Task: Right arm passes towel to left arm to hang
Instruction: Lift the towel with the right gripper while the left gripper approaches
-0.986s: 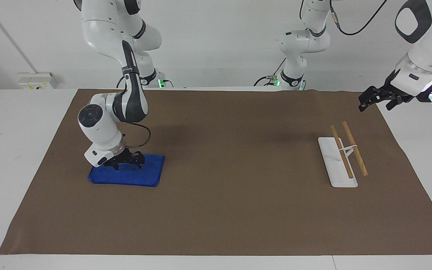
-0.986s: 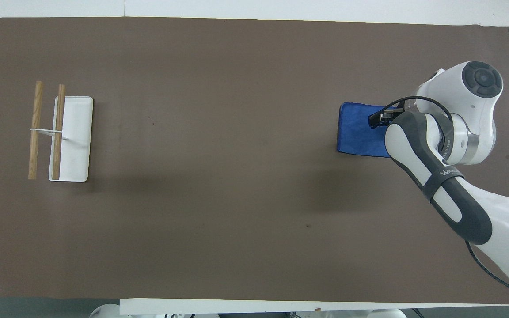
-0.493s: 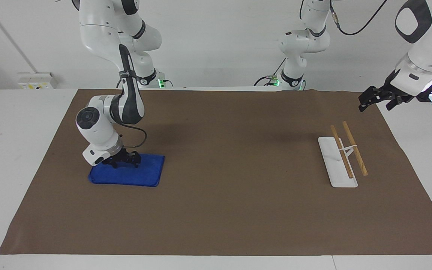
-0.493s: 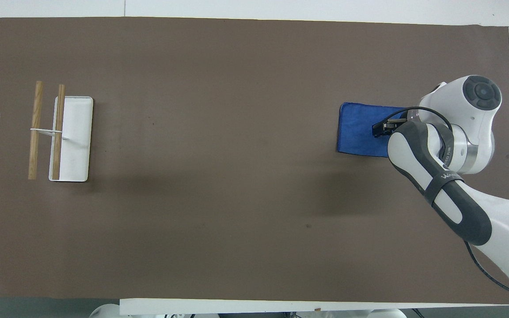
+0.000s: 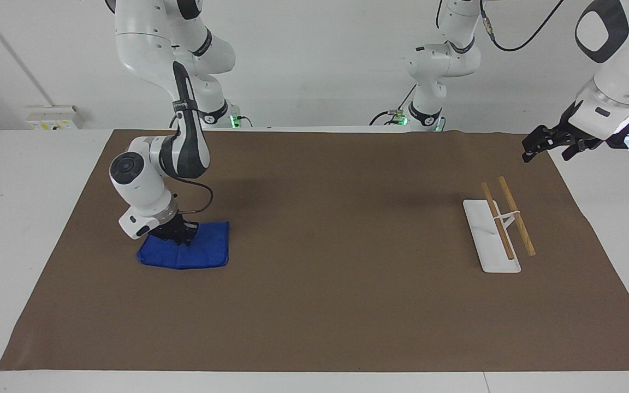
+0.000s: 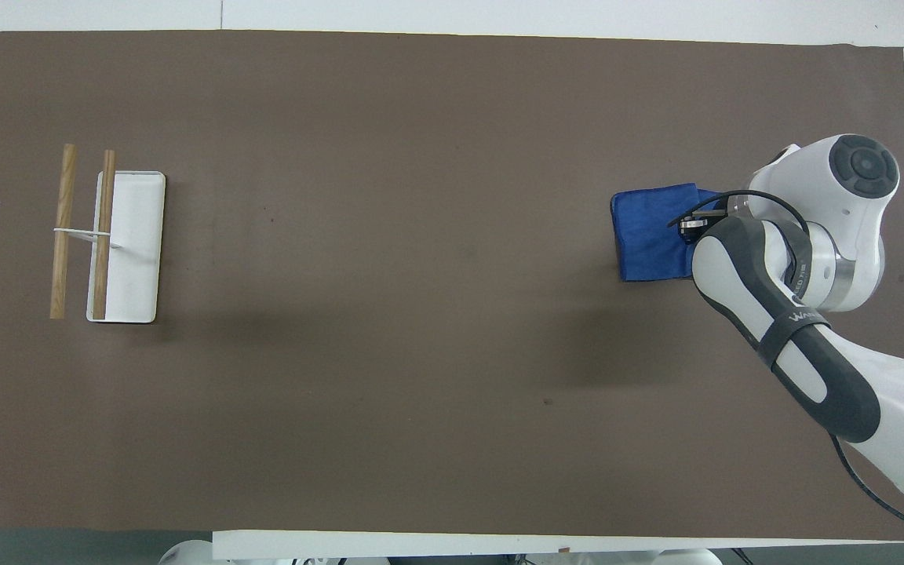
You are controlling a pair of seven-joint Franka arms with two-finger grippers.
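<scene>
Down at the right arm's end of the table [image 5: 314, 338], the right gripper [image 5: 179, 236] is clamping its jaws onto the towel [image 5: 194, 254], and the change is showing right away: a second ago the jaws were standing wide over a flat cloth, and now they are pinched shut on it. The towel is bunching as they close; its outline is pulling in narrower than before, with the edge toward the table's middle drawing in toward the jaws and a crease running down from the pinch. For the task, that is looking like the pick-up grip being made, so the lift and the carry toward the other arm are likely coming next.

The towel itself is lying on the brown mat [image 5: 325, 305], bright royal blue, soft and thick, folded into a squarish pad that is now slightly skewed, with the gripper biting it near its middle.

Moving on toward the left arm's end, the rack [image 5: 497, 229] is standing bare on its white base, both wooden rods waiting. Over the mat's edge by that rack, the left gripper [image 5: 545, 141] is hanging in the air with jaws spread open and empty, waiting for the handover.
</scene>
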